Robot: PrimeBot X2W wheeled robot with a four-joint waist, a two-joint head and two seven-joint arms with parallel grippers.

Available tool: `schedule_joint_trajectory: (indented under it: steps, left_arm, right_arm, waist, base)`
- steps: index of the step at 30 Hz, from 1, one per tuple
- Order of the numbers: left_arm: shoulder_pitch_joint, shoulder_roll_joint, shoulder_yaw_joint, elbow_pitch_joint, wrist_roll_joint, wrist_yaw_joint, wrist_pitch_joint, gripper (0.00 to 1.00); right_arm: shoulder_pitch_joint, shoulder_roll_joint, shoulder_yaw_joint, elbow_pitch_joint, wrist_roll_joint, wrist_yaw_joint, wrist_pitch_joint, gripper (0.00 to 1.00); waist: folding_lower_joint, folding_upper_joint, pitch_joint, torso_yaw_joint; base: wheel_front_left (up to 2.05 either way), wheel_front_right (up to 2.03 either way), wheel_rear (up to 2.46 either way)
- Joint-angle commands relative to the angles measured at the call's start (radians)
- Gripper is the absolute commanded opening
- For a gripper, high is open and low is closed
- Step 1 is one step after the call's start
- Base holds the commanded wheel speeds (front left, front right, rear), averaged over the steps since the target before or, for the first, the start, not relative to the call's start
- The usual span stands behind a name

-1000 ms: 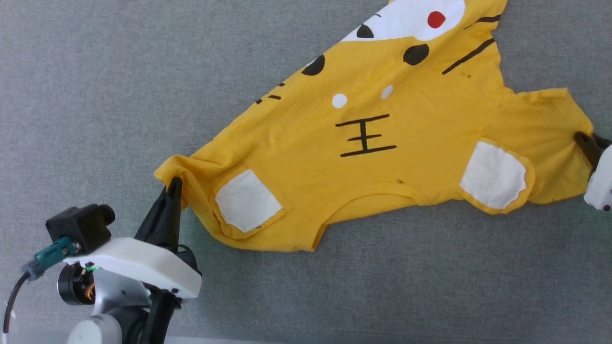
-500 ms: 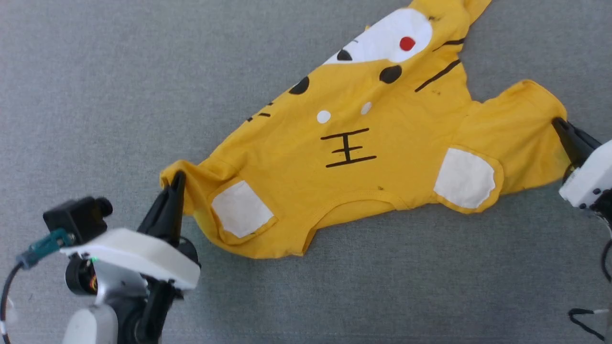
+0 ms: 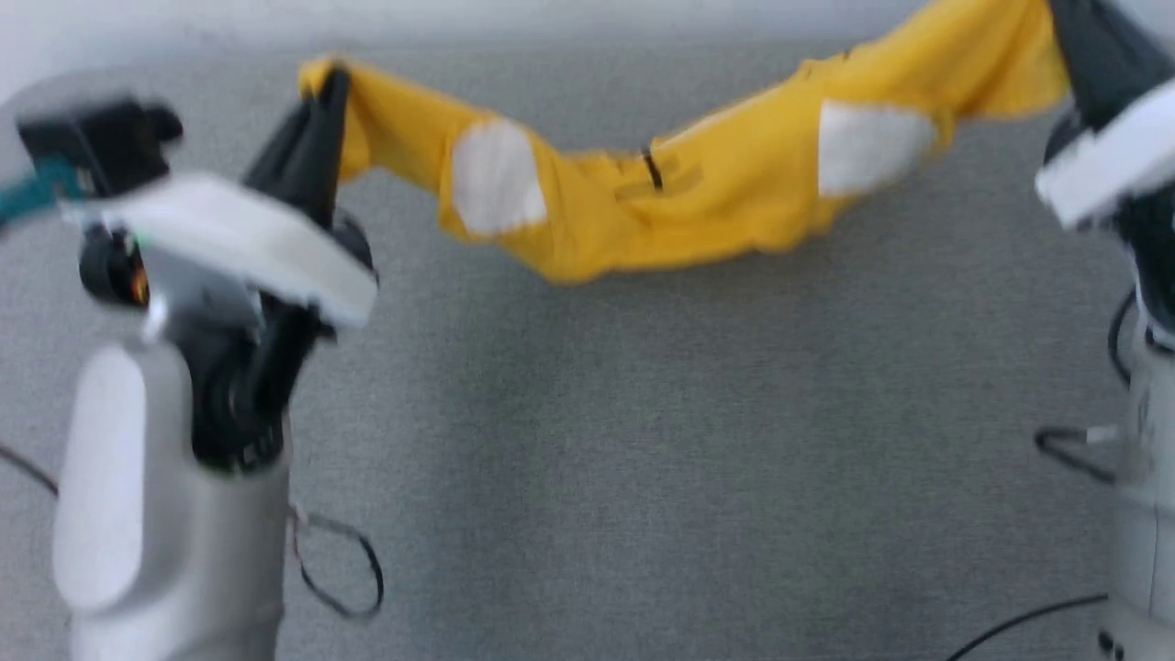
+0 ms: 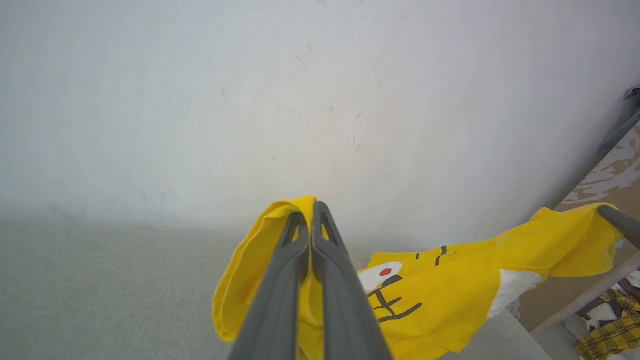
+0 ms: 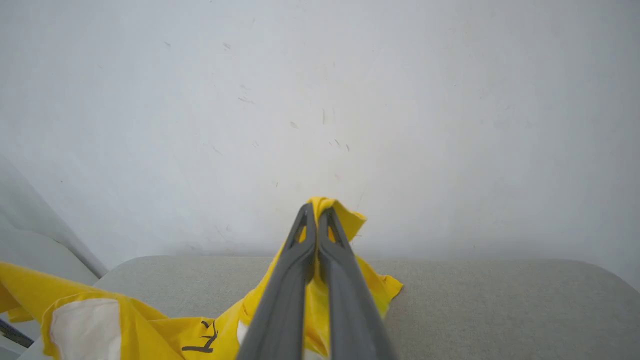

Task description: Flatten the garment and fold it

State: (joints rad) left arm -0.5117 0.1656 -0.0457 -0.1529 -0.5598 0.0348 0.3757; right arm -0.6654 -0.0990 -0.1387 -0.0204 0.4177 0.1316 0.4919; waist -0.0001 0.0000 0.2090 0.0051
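Observation:
The garment (image 3: 698, 202), a bright yellow T-shirt with white patches and black marks, hangs in the air between my two grippers and sags in the middle. My left gripper (image 3: 326, 87) is shut on its left sleeve edge. My right gripper (image 3: 1069, 23) is shut on the right sleeve at the top right. In the left wrist view the left gripper (image 4: 311, 210) pinches a yellow fold of the garment (image 4: 440, 295), whose red dot and black stripes hang lower right. In the right wrist view the right gripper (image 5: 316, 210) pinches the garment (image 5: 125, 320), which trails to the lower left.
The grey felt table (image 3: 643, 459) lies below the hanging cloth. A pale wall (image 4: 300, 100) stands behind the table's far edge. Loose black cables (image 3: 340, 569) hang beside both arms. A checked cloth (image 4: 610, 335) lies off the table in the left wrist view.
Both grippers have lifted the garment off the table, so it now hangs between them. The right gripper has closed on the sleeve. The head view has shifted and is blurred.

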Motion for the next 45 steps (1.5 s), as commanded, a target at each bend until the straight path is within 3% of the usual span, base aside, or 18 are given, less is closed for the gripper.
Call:
schedule_joint_trajectory:
  steps: [1, 6, 18, 29, 32, 45]
  left_arm:
    - [-0.074, 0.003, -0.005, 0.033, -0.009, -0.006, 0.018, 0.0]
    - [-0.29, -0.024, 0.007, 0.167, -0.041, 0.022, 0.049, 0.0]
    - [-0.631, 0.0, -0.005, 0.453, 0.006, 0.068, 0.081, 0.0]
    - [-0.797, 0.018, -0.043, 0.571, 0.056, 0.092, 0.085, 0.0]
    - [-0.825, 0.026, -0.057, 0.581, 0.075, 0.079, 0.054, 0.0]
    - [-1.02, 0.011, -0.011, 0.648, 0.097, 0.079, -0.265, 0.0]
  right_arm:
    - [-0.06, 0.003, 0.012, 0.021, -0.014, -0.001, -0.002, 0.0]
    - [-0.24, 0.011, 0.008, 0.121, -0.057, -0.001, -0.017, 0.0]
    - [-0.544, 0.037, 0.004, 0.403, -0.195, -0.001, -0.078, 0.0]
    - [-0.697, 0.048, -0.03, 0.611, -0.275, -0.001, -0.106, 0.0]
    - [-0.739, 0.048, -0.024, 0.65, -0.284, -0.001, -0.135, 0.0]
    - [-0.961, 0.049, -0.08, 0.816, -0.417, -0.001, -0.368, 0.0]
  waist:
    - [0.0001, 0.0, -0.053, -0.035]
    - [0.0001, 0.0, -0.09, -0.053]
    - [0.0001, 0.0, -0.112, -0.103]
    - [0.0001, 0.0, -0.006, -0.111]
    - [0.0001, 0.0, 0.048, -0.112]
    - [0.0001, 0.0, 0.204, -0.109]
  base:
    - [0.0, 0.0, 0.0]
    - [0.0, 0.0, 0.0]
    - [0.0, 0.0, 0.0]
    - [0.0, 0.0, 0.0]
    - [0.0, 0.0, 0.0]
    - [0.0, 0.0, 0.0]
